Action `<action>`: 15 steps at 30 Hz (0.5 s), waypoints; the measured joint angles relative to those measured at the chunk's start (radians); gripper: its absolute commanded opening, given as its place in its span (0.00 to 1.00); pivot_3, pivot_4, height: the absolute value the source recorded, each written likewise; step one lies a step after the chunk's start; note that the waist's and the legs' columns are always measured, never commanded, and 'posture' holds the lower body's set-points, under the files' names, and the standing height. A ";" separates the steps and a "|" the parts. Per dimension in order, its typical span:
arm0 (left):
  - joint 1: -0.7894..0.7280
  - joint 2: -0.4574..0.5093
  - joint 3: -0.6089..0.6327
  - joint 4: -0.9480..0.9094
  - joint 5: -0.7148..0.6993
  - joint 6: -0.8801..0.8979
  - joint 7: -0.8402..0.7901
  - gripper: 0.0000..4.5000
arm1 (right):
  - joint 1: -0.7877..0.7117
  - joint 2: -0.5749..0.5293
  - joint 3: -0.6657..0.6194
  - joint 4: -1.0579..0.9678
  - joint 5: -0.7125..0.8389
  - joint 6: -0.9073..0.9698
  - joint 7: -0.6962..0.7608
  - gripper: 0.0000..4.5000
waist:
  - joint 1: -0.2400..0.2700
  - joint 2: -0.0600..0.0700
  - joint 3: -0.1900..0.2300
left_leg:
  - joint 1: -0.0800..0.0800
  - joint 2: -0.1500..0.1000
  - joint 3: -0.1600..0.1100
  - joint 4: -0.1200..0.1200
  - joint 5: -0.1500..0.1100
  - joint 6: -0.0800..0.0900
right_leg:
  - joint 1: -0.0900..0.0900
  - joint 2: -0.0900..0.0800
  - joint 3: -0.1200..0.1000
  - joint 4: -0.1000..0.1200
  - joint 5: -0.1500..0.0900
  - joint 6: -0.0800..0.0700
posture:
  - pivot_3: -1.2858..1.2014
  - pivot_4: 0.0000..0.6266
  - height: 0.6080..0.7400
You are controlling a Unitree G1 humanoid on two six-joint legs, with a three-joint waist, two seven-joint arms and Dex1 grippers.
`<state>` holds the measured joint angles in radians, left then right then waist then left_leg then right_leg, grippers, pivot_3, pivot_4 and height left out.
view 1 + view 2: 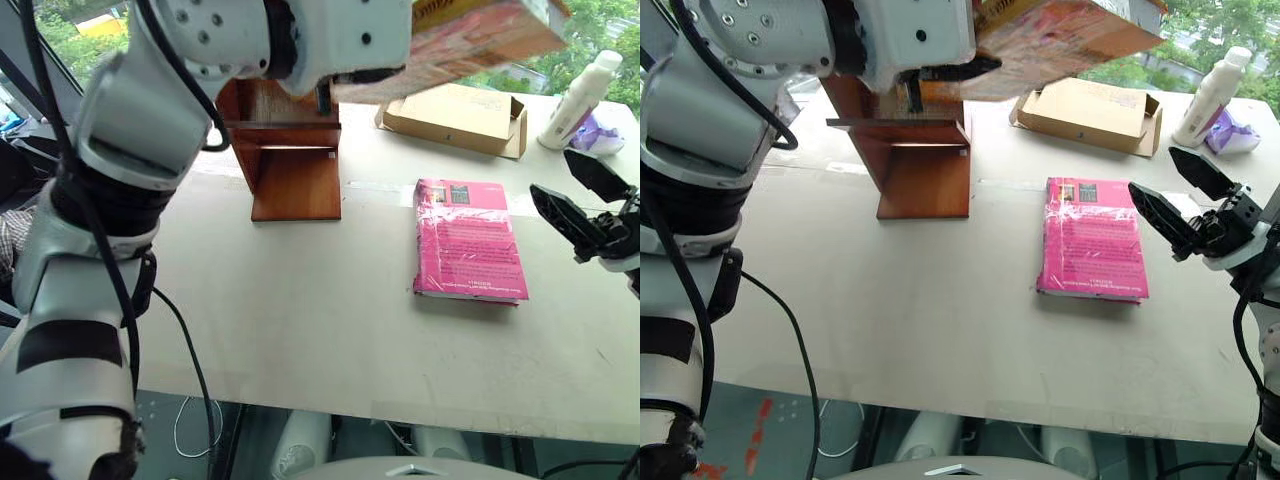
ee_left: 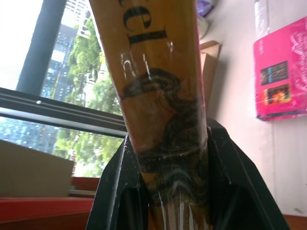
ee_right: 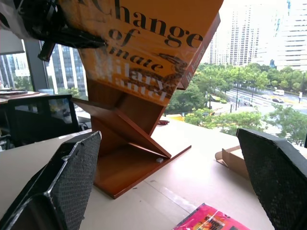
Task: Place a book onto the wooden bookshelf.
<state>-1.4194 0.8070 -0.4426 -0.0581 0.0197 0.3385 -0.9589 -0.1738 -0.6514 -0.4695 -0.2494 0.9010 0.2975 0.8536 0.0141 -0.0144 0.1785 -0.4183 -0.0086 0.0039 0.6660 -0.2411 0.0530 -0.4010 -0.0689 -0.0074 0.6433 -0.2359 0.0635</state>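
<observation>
The thick yellow-orange book [image 1: 470, 40] hangs tilted in the air above the wooden bookshelf [image 1: 295, 180], clear of it. My left gripper [image 2: 170, 139] is shut on the book's lower edge, one black finger [image 2: 120, 187] against each cover. The reddish-brown bookshelf [image 3: 129, 167] stands at the back of the table with a flat shelf and a base board. My right gripper [image 1: 550, 170] is open and holds nothing. It hovers at the table's right, just right of the pink book, and points toward the bookshelf.
A thin pink book [image 1: 468, 240] lies flat on the table's right half. Behind it sits an open tan cardboard box [image 1: 455, 115]. A white bottle [image 1: 580, 95] and a purple wad [image 1: 600, 135] are at the back right. The table's front edge [image 1: 400, 415] is near.
</observation>
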 measured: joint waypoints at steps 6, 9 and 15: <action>0.041 0.128 -0.070 0.023 0.188 0.051 -0.153 0.19 | -0.040 -0.029 0.002 0.078 -0.046 -0.026 0.074 1.00 | -0.017 0.002 0.001 | 0.001 0.001 0.005 0.000 0.000 0.001 | -0.003 0.001 0.005 0.006 -0.001 0.002 | 0.52 0.24 1.00; 0.096 0.178 -0.108 0.037 0.302 0.078 -0.218 0.19 | -0.043 -0.031 0.002 0.088 -0.060 -0.033 0.096 1.00 | -0.022 0.001 0.002 | 0.001 0.002 0.006 0.002 0.000 0.001 | -0.005 0.002 0.005 0.010 -0.001 0.002 | 0.52 0.24 1.00; 0.143 0.107 -0.118 0.062 0.438 0.105 -0.225 0.19 | -0.037 -0.037 0.000 0.093 -0.078 -0.040 0.115 1.00 | -0.027 0.002 0.001 | 0.006 0.003 0.010 0.004 0.000 0.001 | -0.005 0.003 0.011 0.017 -0.002 0.003 | 0.52 0.24 1.00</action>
<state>-1.2765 0.9138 -0.5602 0.0038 0.4574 0.4437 -1.1840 -0.2112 -0.6881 -0.4696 -0.1560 0.8232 0.2576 0.9688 -0.0125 -0.0127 0.1798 -0.4127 -0.0058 0.0142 0.6698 -0.2414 0.0537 -0.4059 -0.0659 0.0038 0.6606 -0.2378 0.0660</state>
